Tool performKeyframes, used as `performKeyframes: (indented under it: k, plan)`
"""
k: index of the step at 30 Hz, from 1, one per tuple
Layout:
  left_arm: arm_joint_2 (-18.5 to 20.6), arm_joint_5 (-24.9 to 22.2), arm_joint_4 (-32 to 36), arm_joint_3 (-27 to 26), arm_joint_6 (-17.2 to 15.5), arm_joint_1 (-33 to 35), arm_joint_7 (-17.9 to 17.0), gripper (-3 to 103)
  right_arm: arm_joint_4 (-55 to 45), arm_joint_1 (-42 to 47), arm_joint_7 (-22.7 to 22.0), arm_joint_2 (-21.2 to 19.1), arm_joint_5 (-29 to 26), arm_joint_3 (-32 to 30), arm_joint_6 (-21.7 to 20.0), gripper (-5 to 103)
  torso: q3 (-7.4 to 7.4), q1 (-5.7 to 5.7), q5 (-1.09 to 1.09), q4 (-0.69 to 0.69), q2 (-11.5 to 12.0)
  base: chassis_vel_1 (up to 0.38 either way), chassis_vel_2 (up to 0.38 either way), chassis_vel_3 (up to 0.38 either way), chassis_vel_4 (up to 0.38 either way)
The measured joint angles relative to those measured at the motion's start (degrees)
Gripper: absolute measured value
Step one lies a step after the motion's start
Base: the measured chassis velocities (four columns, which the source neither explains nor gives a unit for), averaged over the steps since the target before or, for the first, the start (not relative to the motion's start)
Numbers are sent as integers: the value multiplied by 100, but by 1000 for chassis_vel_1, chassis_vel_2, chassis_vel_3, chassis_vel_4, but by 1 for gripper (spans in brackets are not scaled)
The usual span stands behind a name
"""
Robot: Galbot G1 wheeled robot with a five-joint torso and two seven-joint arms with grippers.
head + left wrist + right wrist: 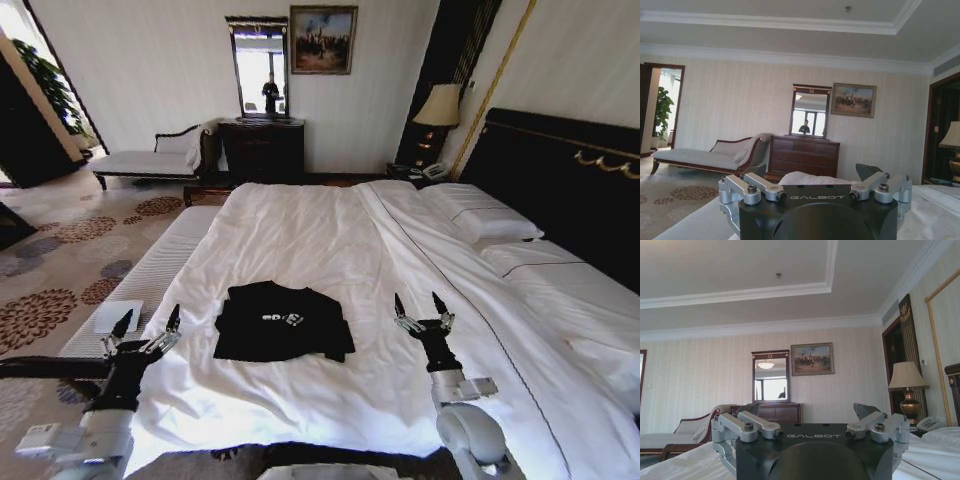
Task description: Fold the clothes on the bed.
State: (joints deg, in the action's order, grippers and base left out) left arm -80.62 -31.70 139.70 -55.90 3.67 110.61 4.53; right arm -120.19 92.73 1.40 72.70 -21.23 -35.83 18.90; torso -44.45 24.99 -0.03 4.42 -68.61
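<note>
I was working in a hotel-style bedroom: a wide bed [330,250] with white linen and a dark gilt-trimmed headboard [560,170], a chaise longue [150,160], a dark dresser [262,150] under a mirror [260,68], a framed painting [323,40], a bedside lamp [438,108], and patterned carpet [60,270].

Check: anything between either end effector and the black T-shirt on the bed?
Nothing visible. The T-shirt lies on bare white duvet, with the left end effector open over the bed's left edge and the right end effector open on its other side. Only flat bedding lies between.
</note>
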Motion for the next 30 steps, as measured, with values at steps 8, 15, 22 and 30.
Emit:
performKeyframes:
  k: [8, 15, 22, 30]
  plan:
    - [-43, 13, -92, -23, 16, -35, -22, 100, 23, -48, -2, 42, -30, 35, 80, 100, 0, 0, 5, 1, 0, 12, 11, -12, -14]
    - [-72, 54, -202, -35, 54, -48, -36, 100, 50, -57, 75, 116, 55, 54, 98, 100, 0, 0, 0, 0, 0, 0, 0, 0, 0]
    - [-39, 60, -477, -150, 115, -138, -41, 100, 93, -55, 121, 157, 146, 36, 136, 100, -1, 0, 4, 1, 0, 0, 0, 0, 0]
    - [7, 57, -664, -168, 135, -212, -48, 100, 125, -59, 114, 170, 151, 35, 158, 100, 0, -1, 4, 0, 0, 28, 37, -34, -39]
